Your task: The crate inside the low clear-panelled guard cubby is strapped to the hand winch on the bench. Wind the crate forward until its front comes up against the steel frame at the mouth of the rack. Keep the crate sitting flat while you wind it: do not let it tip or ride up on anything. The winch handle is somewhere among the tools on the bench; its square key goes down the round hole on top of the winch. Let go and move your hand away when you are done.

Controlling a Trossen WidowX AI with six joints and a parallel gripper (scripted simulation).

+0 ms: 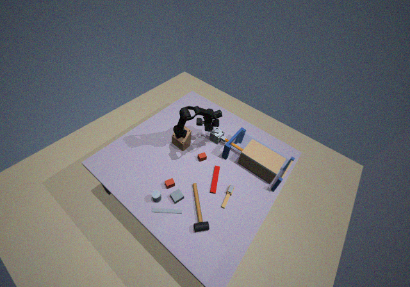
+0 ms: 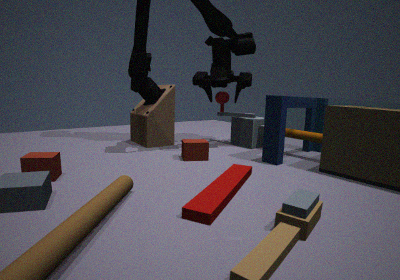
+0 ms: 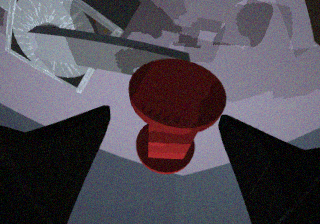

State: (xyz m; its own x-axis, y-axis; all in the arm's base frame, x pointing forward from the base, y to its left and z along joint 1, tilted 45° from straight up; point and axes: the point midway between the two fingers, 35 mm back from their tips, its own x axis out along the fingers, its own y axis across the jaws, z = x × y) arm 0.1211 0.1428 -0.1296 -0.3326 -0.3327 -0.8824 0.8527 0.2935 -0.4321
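Observation:
My gripper (image 2: 223, 102) (image 3: 166, 116) is open, pointing down, with its fingertips on either side of the red knob (image 2: 222, 97) (image 3: 177, 91) at about its height. Neither finger appears to touch it. The knob stands on the grey handle arm (image 2: 237, 114) (image 3: 100, 51), which lies level across the top of the winch (image 1: 216, 137) (image 2: 245, 132). The key end is hidden. An orange strap (image 1: 234, 145) (image 2: 303, 135) runs through the blue frame (image 1: 224, 151) (image 2: 272, 131) to the crate (image 1: 262, 154) (image 2: 361, 141). The crate sits flat, with a gap between its front and the frame.
A red block (image 1: 202, 156) (image 2: 195, 150) lies near the arm's wooden base (image 1: 181, 140). A red bar (image 1: 214, 179), a brush (image 1: 227, 196), a mallet (image 1: 197, 204), another red block (image 1: 170, 183), a grey block (image 1: 177, 196), a cylinder (image 1: 156, 196) and a grey strip (image 1: 166, 211) lie farther off.

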